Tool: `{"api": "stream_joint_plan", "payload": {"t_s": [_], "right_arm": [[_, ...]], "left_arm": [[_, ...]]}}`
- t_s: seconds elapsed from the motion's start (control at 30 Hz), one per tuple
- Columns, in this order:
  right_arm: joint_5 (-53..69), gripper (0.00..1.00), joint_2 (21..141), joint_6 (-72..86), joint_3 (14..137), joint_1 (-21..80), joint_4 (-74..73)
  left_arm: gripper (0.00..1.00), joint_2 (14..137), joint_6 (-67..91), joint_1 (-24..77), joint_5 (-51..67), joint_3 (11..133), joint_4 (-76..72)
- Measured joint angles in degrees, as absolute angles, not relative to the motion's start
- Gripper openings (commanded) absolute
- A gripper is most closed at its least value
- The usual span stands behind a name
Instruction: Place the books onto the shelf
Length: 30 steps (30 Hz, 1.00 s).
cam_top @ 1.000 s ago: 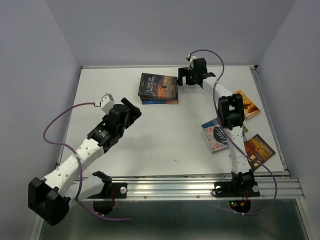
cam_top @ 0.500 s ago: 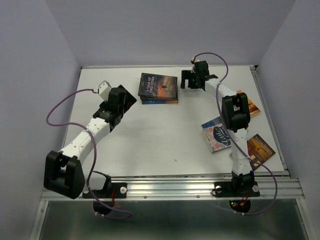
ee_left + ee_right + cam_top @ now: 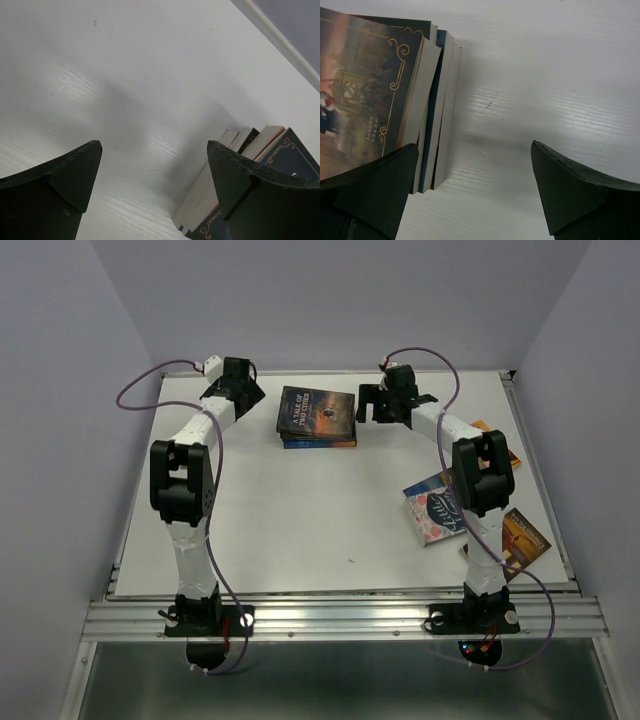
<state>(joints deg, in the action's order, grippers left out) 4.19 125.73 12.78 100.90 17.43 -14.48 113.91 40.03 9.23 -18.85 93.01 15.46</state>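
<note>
A stack of books (image 3: 318, 416) lies flat on the table (image 3: 300, 510). Its dark blue top cover has gold corner scrolls and a title that seems to read "A Tale of Two Cities". The left gripper (image 3: 253, 396) hovers just left of the stack, jaws spread wide and holding nothing. The right gripper (image 3: 366, 406) hovers just right of the stack, equally spread and empty. Well to the stack's right and nearer the arm bases lie a pink-and-teal book (image 3: 432, 512), its script starting "Little", and an orange-brown book (image 3: 522, 538) whose writing is too small to read.
</note>
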Motion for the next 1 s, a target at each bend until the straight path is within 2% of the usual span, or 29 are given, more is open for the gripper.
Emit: {"api": "stream_joint_plan", "payload": {"t_s": [0.1, 0.3, 0.57, 1.0], "right_arm": [[2.66, 1.0, 126.02, 13.1, 100.68, 18.13, -14.5], [-2.0, 1.0, 126.37, 13.52, 100.64, 18.44, -14.59], [-2.37, 1.0, 129.01, 13.39, 100.64, 18.41, -15.09], [-5.3, 1.0, 130.04, 11.62, 100.77, 19.57, -17.3]], "left_arm": [[0.99, 119.46, 38.72, 9.26, -18.04, 97.84, 16.29], [0.99, 123.81, 37.01, 10.09, -14.81, 98.06, 19.44], [0.99, 123.87, 36.67, 13.8, -14.94, 96.82, 19.29], [0.99, 117.75, 39.46, 16.05, -17.52, 86.78, 18.92]]}}
